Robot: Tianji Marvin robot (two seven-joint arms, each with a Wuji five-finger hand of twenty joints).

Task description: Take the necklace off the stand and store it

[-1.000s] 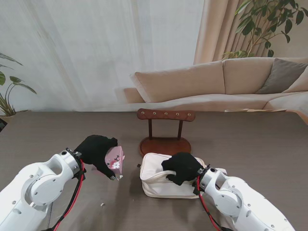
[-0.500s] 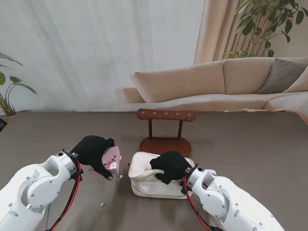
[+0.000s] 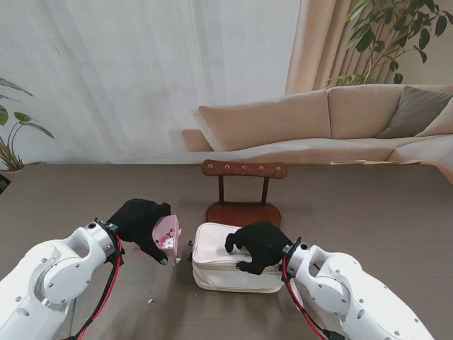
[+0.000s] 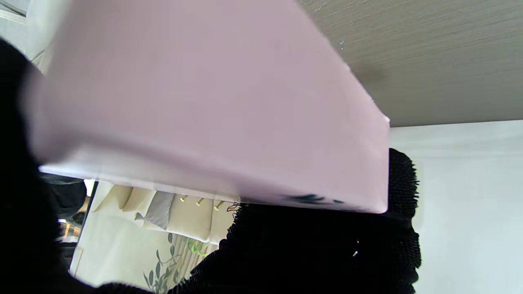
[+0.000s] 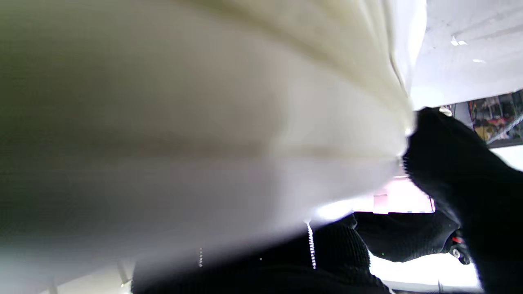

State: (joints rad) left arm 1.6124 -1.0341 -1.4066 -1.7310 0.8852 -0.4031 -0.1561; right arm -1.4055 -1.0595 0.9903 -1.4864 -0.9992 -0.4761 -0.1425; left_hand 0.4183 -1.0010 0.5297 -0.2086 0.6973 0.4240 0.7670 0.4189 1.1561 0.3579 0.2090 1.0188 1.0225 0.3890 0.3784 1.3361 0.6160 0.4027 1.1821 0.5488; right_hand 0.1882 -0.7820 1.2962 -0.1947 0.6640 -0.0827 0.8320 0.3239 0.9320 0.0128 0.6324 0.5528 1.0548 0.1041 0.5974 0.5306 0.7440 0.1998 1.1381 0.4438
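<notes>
Dark wood-grain bench [image 3: 368,212] runs out toward a pale curtain and one beige sofa [image 3: 318,120], with leafy plants at both edges of the room. On it I count one brown wooden stand [image 3: 243,194], its bar set with a row of small pegs, one cream zip pouch [image 3: 230,266] just nearer to me than the stand, and one small pink box [image 3: 168,233] off to the stand's left. My left hand [image 3: 140,221] has its fingers curled around that box, lifting it tilted. My right hand [image 3: 259,246] lies on top of the pouch, fingers bent onto the fabric. I cannot make out the necklace in the stand's view, on the pegs or elsewhere. My left wrist view adds the box's plain pink face [image 4: 196,102] filling the frame; my right wrist view adds blurred cream fabric [image 5: 196,122] and a short beaded strand [image 5: 310,245] hanging by my fingers, perhaps the necklace or a zip pull.
</notes>
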